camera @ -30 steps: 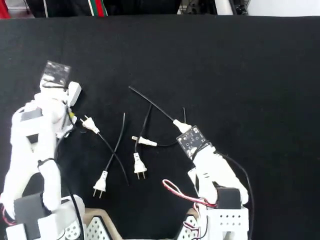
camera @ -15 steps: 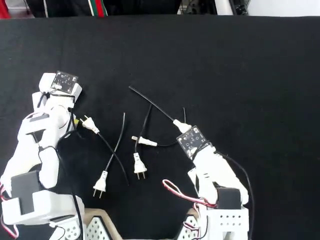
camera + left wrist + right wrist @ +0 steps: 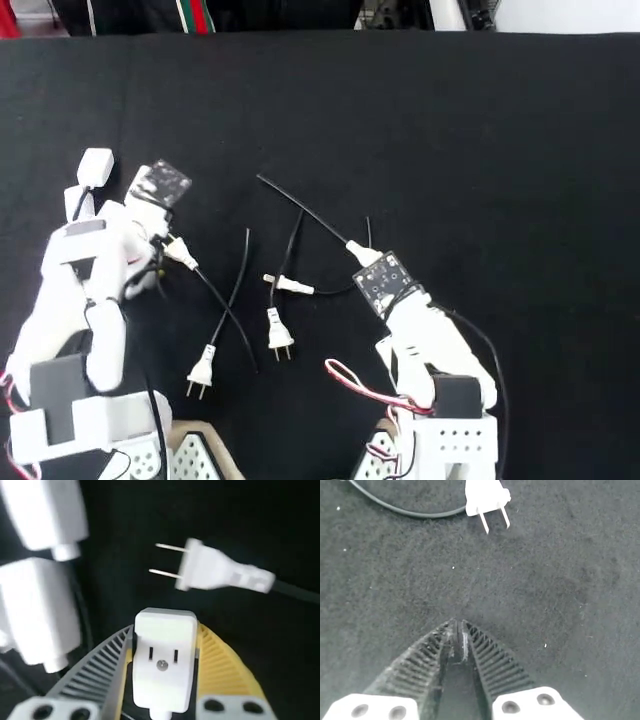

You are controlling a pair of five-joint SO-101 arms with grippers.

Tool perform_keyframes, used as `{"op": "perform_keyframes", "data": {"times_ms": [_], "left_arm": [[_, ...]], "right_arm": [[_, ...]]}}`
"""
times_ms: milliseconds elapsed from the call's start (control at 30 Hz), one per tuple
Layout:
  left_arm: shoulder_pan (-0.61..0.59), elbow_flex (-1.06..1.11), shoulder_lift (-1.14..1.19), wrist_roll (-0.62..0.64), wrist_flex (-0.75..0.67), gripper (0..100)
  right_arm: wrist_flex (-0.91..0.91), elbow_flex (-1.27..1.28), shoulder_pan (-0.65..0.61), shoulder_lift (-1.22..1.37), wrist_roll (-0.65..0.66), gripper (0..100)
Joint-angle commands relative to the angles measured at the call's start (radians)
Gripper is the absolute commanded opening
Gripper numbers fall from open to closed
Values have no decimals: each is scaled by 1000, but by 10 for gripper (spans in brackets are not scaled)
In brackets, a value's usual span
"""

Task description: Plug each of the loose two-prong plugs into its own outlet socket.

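My left gripper is shut on a white outlet socket, its slots facing out. Just beyond it lies a white two-prong plug, prongs sideways, a short gap away. In the high view that plug rests beside the left arm. My right gripper is shut with nothing in it, just above the black cloth. A second plug lies ahead of it, prongs toward the fingers. Three more plugs lie mid-table on black cords.
Two more white sockets lie close beside the left gripper; one socket shows at the left arm's far side. Loose black cords cross between the arms. The right arm sits near the front edge.
The left arm has swung its wrist to the right and nearer, toward the plug beside it, uncovering a white socket on its far side. The right arm has stayed still.
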Motion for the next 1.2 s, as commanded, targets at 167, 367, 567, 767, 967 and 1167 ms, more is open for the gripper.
{"op": "perform_keyframes", "data": {"times_ms": [167, 367, 567, 767, 967, 1167], "left_arm": [[240, 73, -503, -3, 261, 29], [483, 278, -962, -3, 393, 29], [664, 352, -1343, 37, 675, 29], [638, 403, -1396, 84, 692, 29], [444, 361, -1333, 84, 692, 29], [186, 420, -1332, 83, 644, 29]], "right_arm": [[9, -4, -6, -48, 6, 12], [9, -4, 38, -48, 6, 12], [9, -4, 138, -50, 6, 12], [9, -4, 143, -50, 6, 12], [-32, -7, 117, -51, 0, 12], [-61, -36, -61, -41, -48, 69]]}}
